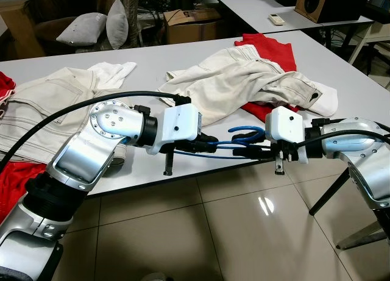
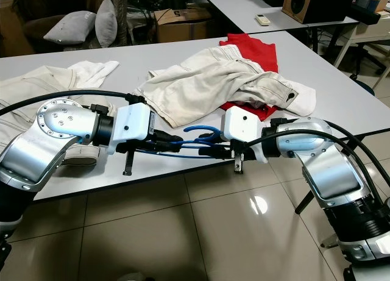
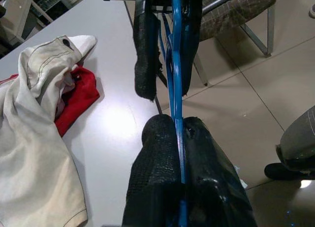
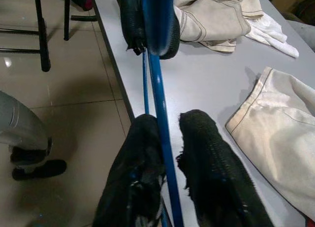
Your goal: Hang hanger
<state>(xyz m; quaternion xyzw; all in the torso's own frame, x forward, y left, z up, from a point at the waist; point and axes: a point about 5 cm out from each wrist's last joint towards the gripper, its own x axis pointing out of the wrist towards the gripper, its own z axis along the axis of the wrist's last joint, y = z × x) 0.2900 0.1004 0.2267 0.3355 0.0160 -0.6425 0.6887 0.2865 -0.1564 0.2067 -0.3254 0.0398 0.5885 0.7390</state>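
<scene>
Both arms out front at the near edge of the white table (image 1: pixel 341 61), grippers pointing at each other w/ a blue hanger (image 1: pixel 244 135) held between them. Hanger lies roughly level, just at/over the table's front edge, hook curling up toward the clothes. Left gripper (image 3: pixel 179 138) clamped tight on the hanger's thin blue bars; in left wrist view the fingers (image 3: pixel 152 187) press against the bars from both sides, no gap. Right gripper (image 4: pixel 170 133) around the other end: in right wrist view one finger (image 4: pixel 135 168) touches the bar, the other (image 4: pixel 216 173) sits slightly off it, so jaws look only partly closed; can't tell if it's truly gripping. Each wrist view shows the opposite gripper's black fingers on the far end of the same bars. On table behind the hanger: cream jacket (image 1: pixel 244 80) in a crumpled heap, lying partly over a red garment (image 1: pixel 268 49); its hem is near the hook, contact not clear. Further to robot's left: white cloth (image 1: pixel 113 71) and cream trousers (image 1: pixel 42 104) spread flat. Cardboard box (image 1: pixel 192 22) and grey cushions (image 1: pixel 91 28) beyond the table's far side. Glossy tile floor (image 1: pixel 244 232) below.
</scene>
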